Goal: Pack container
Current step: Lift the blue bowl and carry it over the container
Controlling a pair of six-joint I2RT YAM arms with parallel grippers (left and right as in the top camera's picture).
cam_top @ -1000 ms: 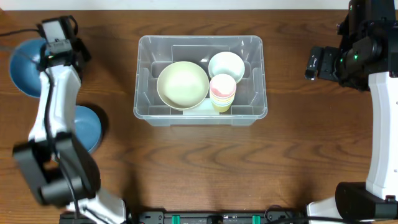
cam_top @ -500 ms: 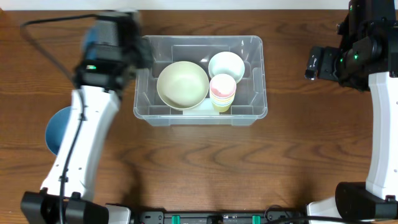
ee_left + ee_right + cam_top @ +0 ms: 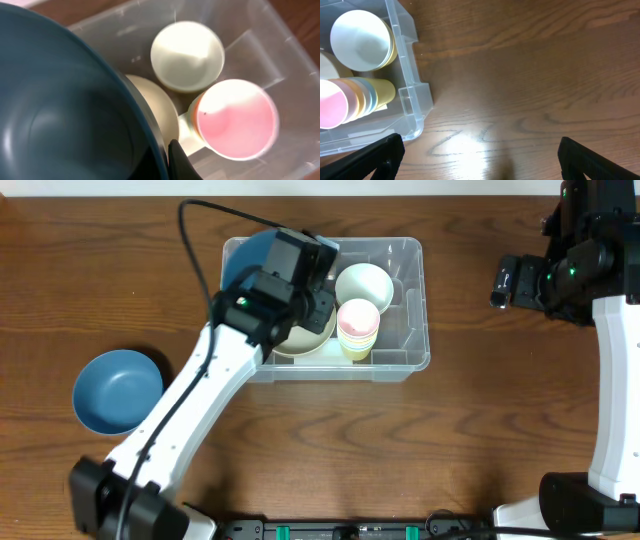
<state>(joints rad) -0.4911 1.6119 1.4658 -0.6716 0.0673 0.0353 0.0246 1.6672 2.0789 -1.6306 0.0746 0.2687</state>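
Your left tool (image 3: 169, 159) is clamped on the rim of the dark bowl (image 3: 248, 260). In the wrist view one finger (image 3: 180, 162) shows just outside that rim. The left arm (image 3: 190, 400) reaches in from 7 o'clock, and the dark bowl hangs over the container (image 3: 412, 300) at its 10 o'clock corner, above the rim. You cannot tell from these views whether it touches anything below.

The container sits on the surface (image 3: 330, 450) at the centre, a little toward 12 o'clock, with its long sides running 9 to 3. Inside it, a cream bowl (image 3: 159, 105) lies in the 9 o'clock half, mostly hidden under your wrist and the dark bowl. A white bowl (image 3: 363, 283) sits at about 1 o'clock of the cream one. A stack of cups (image 3: 358, 325) with a pink one on top stands just beside both, against the 6 o'clock wall.

A second, lighter blue bowl (image 3: 117, 390) rests upright on the surface, well apart from the container at its 8 o'clock.

Your right tool (image 3: 480, 160) has its fingers spread wide with nothing between them. It hovers over bare surface at the container's 3 o'clock, clear of the wall.
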